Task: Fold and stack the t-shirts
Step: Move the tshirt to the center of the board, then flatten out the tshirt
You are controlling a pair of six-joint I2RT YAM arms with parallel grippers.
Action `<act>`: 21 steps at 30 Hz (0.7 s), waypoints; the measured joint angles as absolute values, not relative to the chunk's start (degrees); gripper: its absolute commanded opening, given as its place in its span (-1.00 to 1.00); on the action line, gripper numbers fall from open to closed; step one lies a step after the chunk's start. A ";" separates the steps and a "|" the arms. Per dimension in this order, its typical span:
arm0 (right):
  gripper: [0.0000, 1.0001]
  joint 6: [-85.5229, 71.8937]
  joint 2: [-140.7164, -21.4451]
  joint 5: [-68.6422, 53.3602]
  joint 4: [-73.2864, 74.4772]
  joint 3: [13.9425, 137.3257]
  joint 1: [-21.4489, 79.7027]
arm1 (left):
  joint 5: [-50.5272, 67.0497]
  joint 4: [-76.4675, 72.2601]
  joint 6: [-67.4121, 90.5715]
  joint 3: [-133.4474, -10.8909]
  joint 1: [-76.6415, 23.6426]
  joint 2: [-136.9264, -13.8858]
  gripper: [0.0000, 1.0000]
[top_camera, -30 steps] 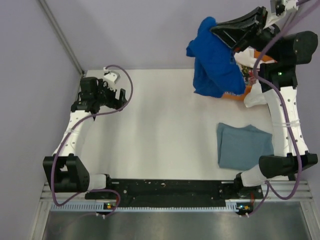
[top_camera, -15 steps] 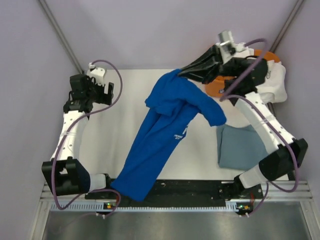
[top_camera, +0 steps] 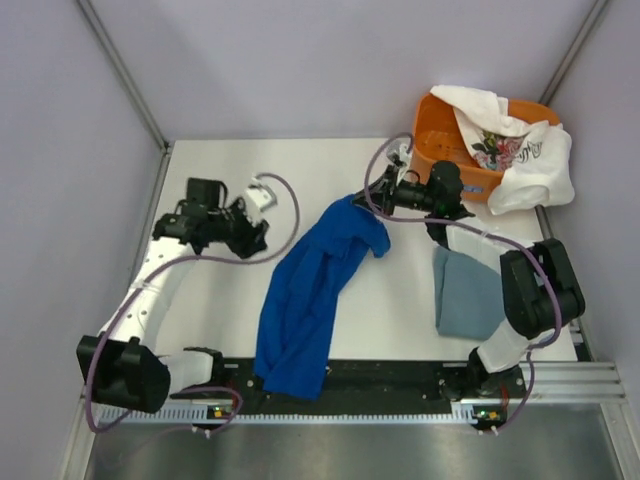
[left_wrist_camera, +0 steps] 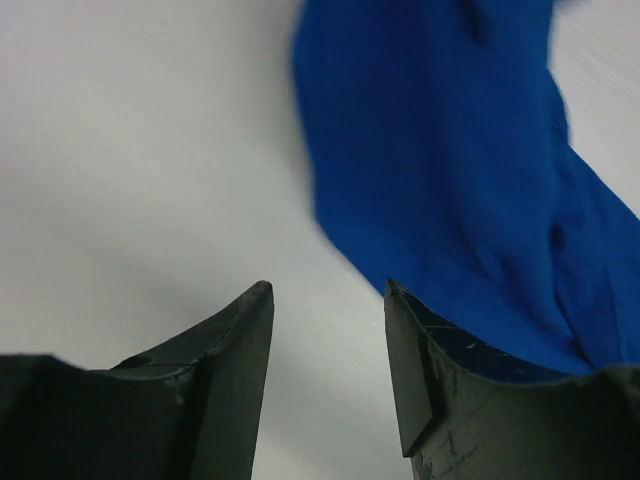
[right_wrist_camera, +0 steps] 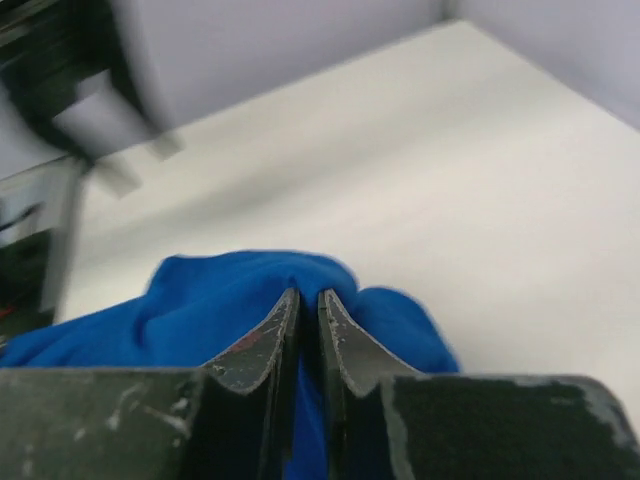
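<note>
The royal-blue t-shirt (top_camera: 310, 290) lies stretched in a rumpled strip from the table's middle down to the near edge. My right gripper (top_camera: 372, 203) is shut on its upper end, well above the table; in the right wrist view the blue cloth (right_wrist_camera: 230, 300) bunches round the closed fingertips (right_wrist_camera: 308, 296). My left gripper (top_camera: 262, 232) is open and empty, just left of the shirt; its wrist view shows the shirt (left_wrist_camera: 460, 170) beyond the right finger. The folded grey-blue t-shirt (top_camera: 470, 292) lies at the right. The white floral t-shirt (top_camera: 510, 150) hangs over the basket.
The orange plastic basket (top_camera: 435, 140) stands at the back right corner. Purple cables loop round both arms. The black rail (top_camera: 390, 380) runs along the near edge, with the blue shirt's lower end lying over it.
My right gripper has swung the blue shirt out of the basket area, down and left onto the table. My left gripper has moved right towards the shirt. The white shirt is now uncovered.
</note>
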State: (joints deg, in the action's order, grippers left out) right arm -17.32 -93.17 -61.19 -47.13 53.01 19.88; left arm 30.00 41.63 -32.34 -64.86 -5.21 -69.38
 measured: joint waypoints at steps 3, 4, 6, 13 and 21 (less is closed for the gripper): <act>-0.61 -5.98 -93.25 -43.59 -27.18 58.92 19.59 | 29.56 47.86 -36.29 -59.68 -15.66 -69.56 0.26; -0.49 -3.33 -93.60 -36.93 -20.78 62.15 19.49 | 29.61 49.47 -37.15 -58.08 -18.59 -69.71 0.31; -0.21 -0.27 -94.94 -26.48 -10.61 68.95 19.14 | 29.43 52.71 -38.65 -55.00 -23.07 -70.04 0.39; 0.11 -0.21 -95.81 -11.51 9.17 77.97 15.40 | 30.20 56.80 -41.30 -52.45 -32.38 -70.35 0.48; 0.29 0.40 -94.78 -13.72 15.77 71.26 24.03 | 31.07 57.19 -43.03 -46.68 -41.21 -73.67 0.50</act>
State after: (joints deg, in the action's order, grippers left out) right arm 0.40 -94.78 -13.72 15.77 71.26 24.03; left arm 31.07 57.19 -43.03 -46.68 -41.21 -73.67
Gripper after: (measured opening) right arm 0.637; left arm 0.747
